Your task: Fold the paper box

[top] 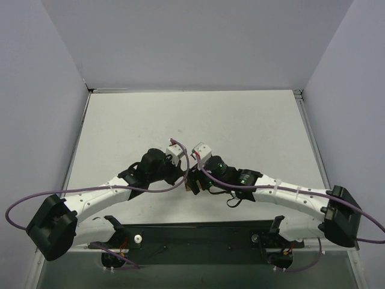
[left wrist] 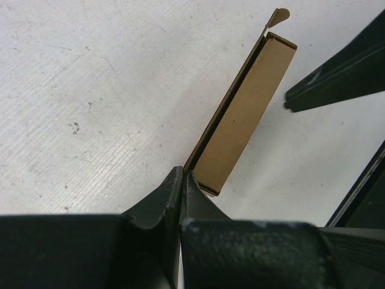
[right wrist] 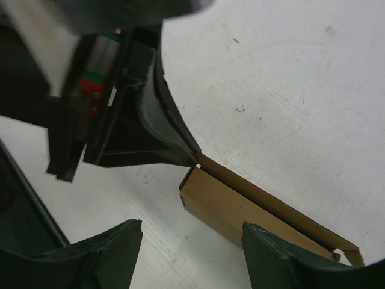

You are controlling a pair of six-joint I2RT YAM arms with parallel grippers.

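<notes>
The paper box [left wrist: 246, 114] is a slim brown cardboard box held up above the white table, its long lid flap standing slightly open with a small tab [left wrist: 278, 16] at the far end. My left gripper [left wrist: 182, 174] is shut, pinching the near corner of that lid flap. In the right wrist view the box [right wrist: 240, 205] lies between the fingers of my right gripper [right wrist: 192, 226], which is open and not touching it; the left gripper's tip [right wrist: 180, 147] meets the box's corner. From above, the box [top: 194, 182] is mostly hidden between the two grippers.
White table [top: 240, 126] with grey walls on the left, back and right sides. A finger of the right gripper [left wrist: 337, 72] shows dark beside the box in the left wrist view. Both arms meet at the table's near middle.
</notes>
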